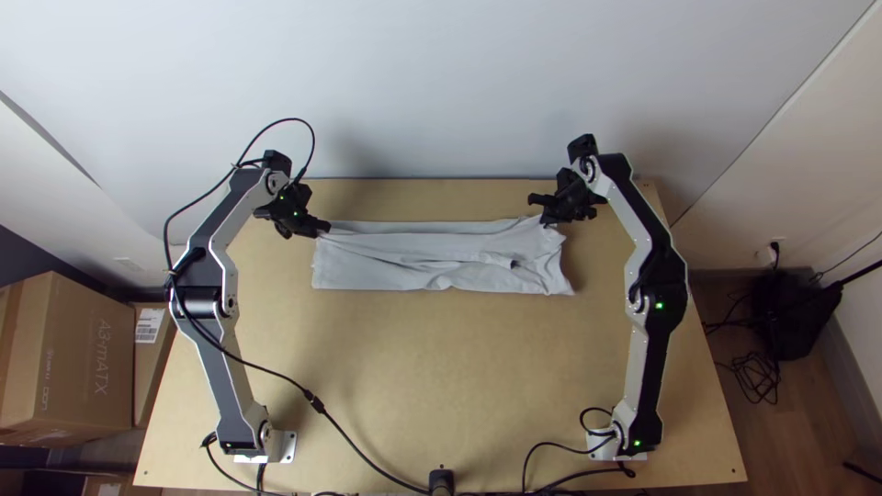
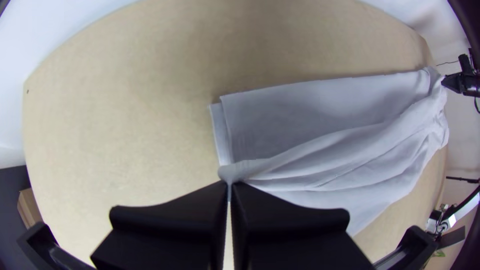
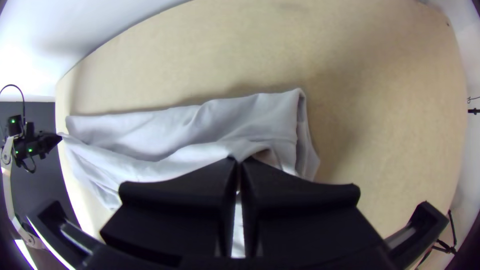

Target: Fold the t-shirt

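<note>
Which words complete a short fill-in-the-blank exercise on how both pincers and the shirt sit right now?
The garment that the left pincer grips is the ____.
Counting the right pincer too, the number gripping it is ____.
The shirt lies mostly on the wooden ____.
Its long sides run from near the left pincer toward the ____ pincer.

Missing words: shirt; two; table; right.

The bench [image 1: 413, 367] is light wood, with small dark dots near its corners. Across its far half lies the grey-white t-shirt [image 1: 404, 276], folded into a long, creased strip, its layers uneven at both ends. The left arm's base [image 1: 287, 447] and the right arm's base [image 1: 599, 447] stand near the close edge, with black cables [image 1: 354, 443] beside them.
</note>
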Robot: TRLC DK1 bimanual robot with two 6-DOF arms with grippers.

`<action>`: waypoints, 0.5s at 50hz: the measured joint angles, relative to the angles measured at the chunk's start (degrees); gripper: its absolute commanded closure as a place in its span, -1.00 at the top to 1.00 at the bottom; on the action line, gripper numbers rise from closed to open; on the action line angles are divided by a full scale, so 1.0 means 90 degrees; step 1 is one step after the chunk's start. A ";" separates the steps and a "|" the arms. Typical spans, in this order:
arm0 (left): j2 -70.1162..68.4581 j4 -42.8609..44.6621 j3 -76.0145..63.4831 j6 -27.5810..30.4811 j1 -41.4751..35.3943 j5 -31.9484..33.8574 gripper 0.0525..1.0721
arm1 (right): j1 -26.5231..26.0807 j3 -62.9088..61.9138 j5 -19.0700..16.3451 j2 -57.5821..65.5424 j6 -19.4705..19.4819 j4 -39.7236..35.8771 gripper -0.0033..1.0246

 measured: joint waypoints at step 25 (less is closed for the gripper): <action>0.0107 0.0085 0.0039 -0.0510 -0.0007 0.0374 0.92 | -0.0078 0.0680 0.0002 0.0850 0.0333 0.0194 0.91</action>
